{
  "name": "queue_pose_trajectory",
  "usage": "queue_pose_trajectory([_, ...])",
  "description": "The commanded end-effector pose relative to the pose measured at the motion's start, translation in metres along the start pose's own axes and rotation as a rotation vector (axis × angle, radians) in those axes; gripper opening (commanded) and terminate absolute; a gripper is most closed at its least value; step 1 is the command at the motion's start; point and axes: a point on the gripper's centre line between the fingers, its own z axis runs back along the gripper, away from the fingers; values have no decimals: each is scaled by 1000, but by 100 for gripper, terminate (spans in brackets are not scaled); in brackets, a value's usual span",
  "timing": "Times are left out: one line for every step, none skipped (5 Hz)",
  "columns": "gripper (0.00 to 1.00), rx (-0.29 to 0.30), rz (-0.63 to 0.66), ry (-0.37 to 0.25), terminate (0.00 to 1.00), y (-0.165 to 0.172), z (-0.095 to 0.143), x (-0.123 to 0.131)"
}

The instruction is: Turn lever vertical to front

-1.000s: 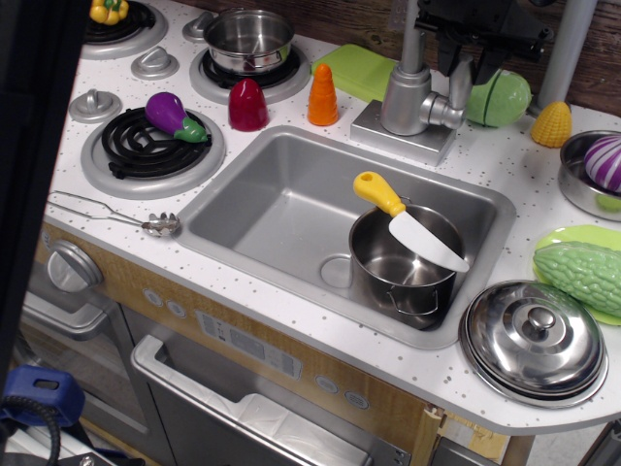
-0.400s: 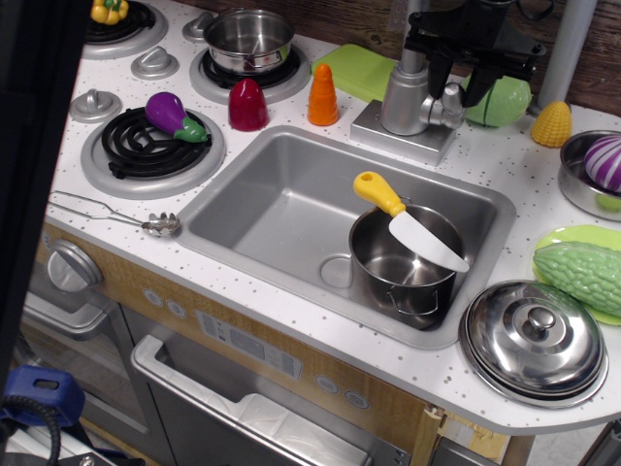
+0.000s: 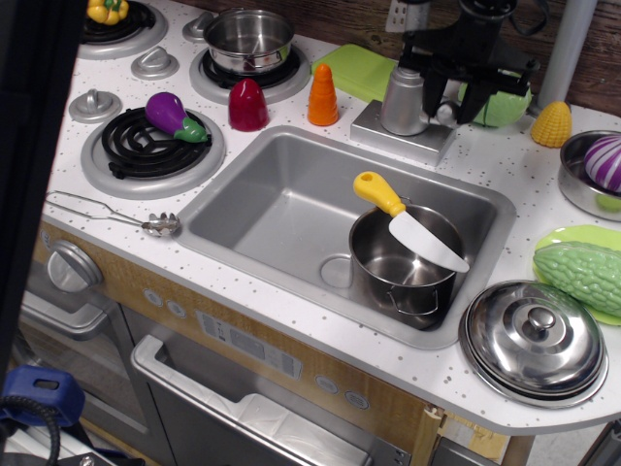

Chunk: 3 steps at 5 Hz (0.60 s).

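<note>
The grey cylindrical faucet body stands on its base behind the sink. The lever sticks out on the body's right side; only its stubby arm and lower end show, the rest is hidden by my gripper. My black gripper hangs right over the lever. Its two fingers stand apart, one on each side of the lever, so it looks open. I cannot tell whether a finger touches the lever.
A steel pot with a yellow-handled knife sits in the sink. A green cutting board, an orange cone, a green round fruit and a corn piece crowd the faucet. A pot lid lies front right.
My gripper has come down and shifted left over the lever. The lever, standing upright between the fingers a second ago, now shows much lower and is mostly covered.
</note>
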Motion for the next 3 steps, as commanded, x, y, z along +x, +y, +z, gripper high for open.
queue_pose_trajectory([0,-73,4,-39,0,-17,23,-3])
queue_pose_trajectory([0,-75,2,-42,0,-16,21,-3])
queue_pose_trajectory([0,-87,6,-48,100,-16,12,-4])
